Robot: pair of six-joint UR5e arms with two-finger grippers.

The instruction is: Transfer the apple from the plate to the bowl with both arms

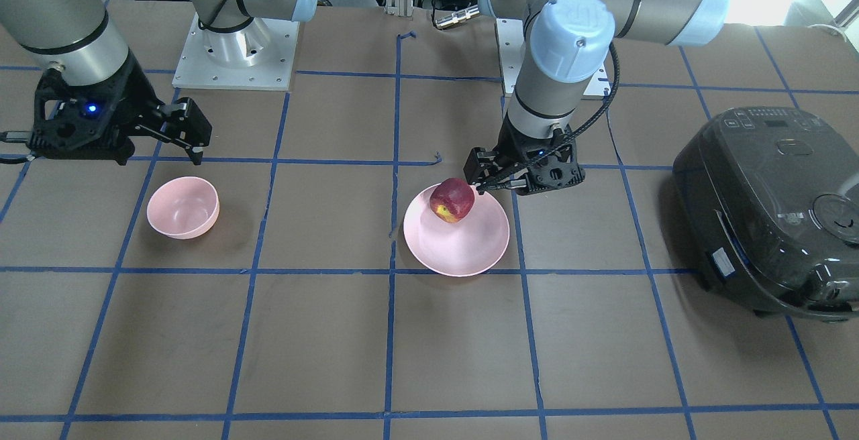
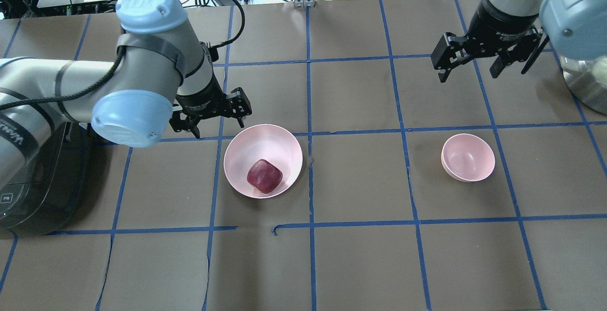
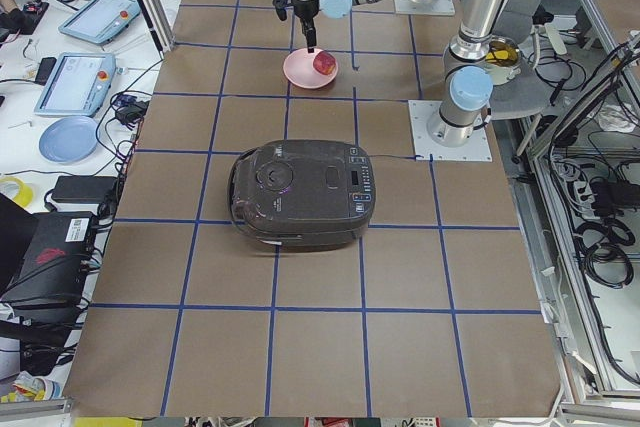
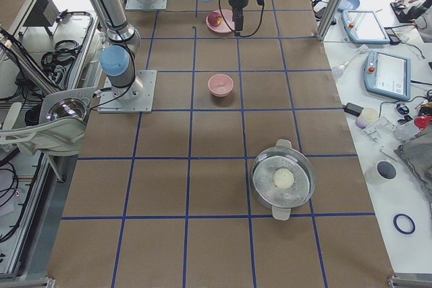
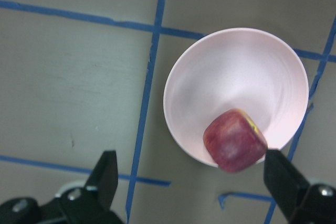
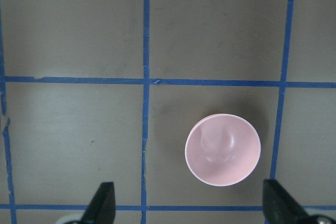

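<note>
Brown paper crossed with blue tape lines covers the surface. On it the pale pink plate carries the dark red apple, which lies off-centre toward the rim nearer the robot. The left end effector hangs above the plate's far edge with its fingers spread wide, gripping nothing and clear of the apple. Well apart to the robot's right sits the small pink bowl. The right end effector hovers beyond it, also spread and holding nothing. A dark rice cooker stands at the robot's left end.
</note>
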